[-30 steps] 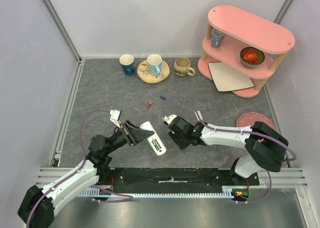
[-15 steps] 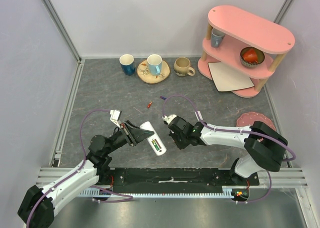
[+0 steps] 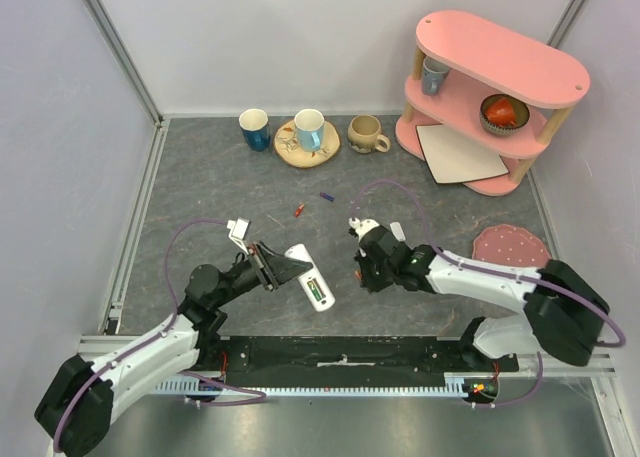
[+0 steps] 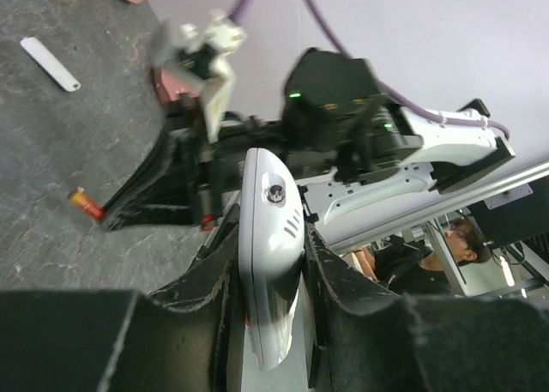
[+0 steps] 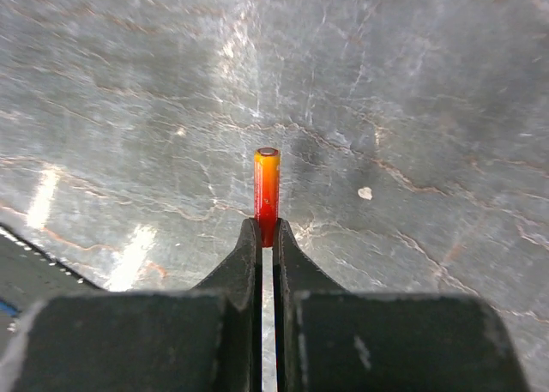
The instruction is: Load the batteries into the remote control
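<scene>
My left gripper (image 3: 287, 268) is shut on the white remote control (image 3: 308, 275) and holds it tilted above the table. The remote's open compartment shows a green battery (image 3: 319, 293). In the left wrist view the remote (image 4: 268, 195) stands edge-on between the fingers (image 4: 214, 272). My right gripper (image 3: 363, 273) is to the right of the remote, apart from it. It is shut on one end of a red-orange battery (image 5: 267, 186), which sticks out forward over the table and also shows in the left wrist view (image 4: 84, 204). A second red-orange battery (image 3: 298, 211) and a purple one (image 3: 325, 196) lie farther back.
A small white strip (image 3: 397, 232) lies behind the right gripper. Mugs and a wooden coaster (image 3: 307, 147) stand along the back. A pink shelf (image 3: 490, 87) with a white card stands at the back right, and a pink mat (image 3: 510, 245) lies at the right.
My right gripper has closed on the red-orange battery. The white strip has come into fuller view. The left gripper shifted slightly right.
</scene>
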